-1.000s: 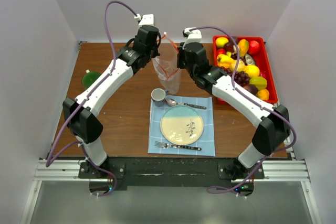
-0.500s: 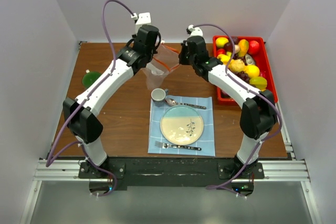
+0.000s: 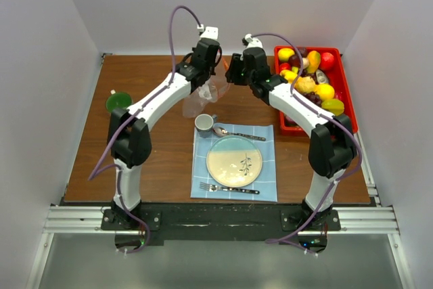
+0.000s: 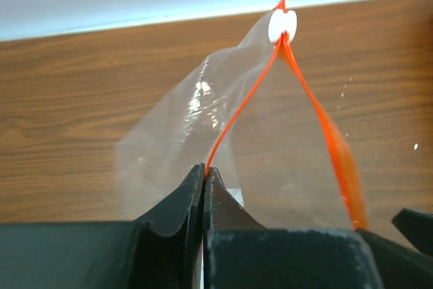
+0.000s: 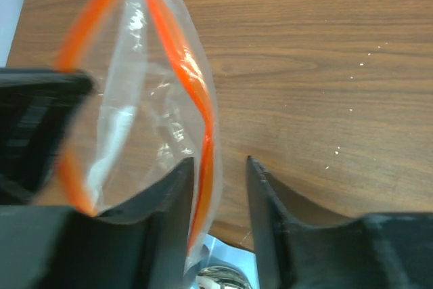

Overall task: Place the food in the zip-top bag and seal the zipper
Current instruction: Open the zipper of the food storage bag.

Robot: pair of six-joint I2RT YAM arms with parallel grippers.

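Note:
The clear zip-top bag (image 3: 201, 96) hangs over the table's far middle between my two grippers. In the left wrist view my left gripper (image 4: 203, 170) is shut on the orange zipper (image 4: 238, 112) at the bag's (image 4: 176, 133) mouth, which gapes open. A white slider (image 4: 282, 25) sits at the zipper's far end. My right gripper (image 5: 220, 164) is open, and the zipper (image 5: 205, 133) of the bag (image 5: 145, 99) hangs loose against its left finger. From above, my left gripper (image 3: 211, 71) and right gripper (image 3: 229, 76) are close together. The food (image 3: 312, 84) lies heaped in the red tray.
The red tray (image 3: 346, 89) stands at the far right. Near the bag are a grey cup (image 3: 204, 123) and a spoon (image 3: 230, 132). A plate (image 3: 234, 161) and fork (image 3: 226, 188) lie on a blue placemat (image 3: 267, 187). A green object (image 3: 118, 101) is at the left.
My right gripper has opened and released the bag's edge. My left arm has swung right and down with the bag, ending close to the right gripper.

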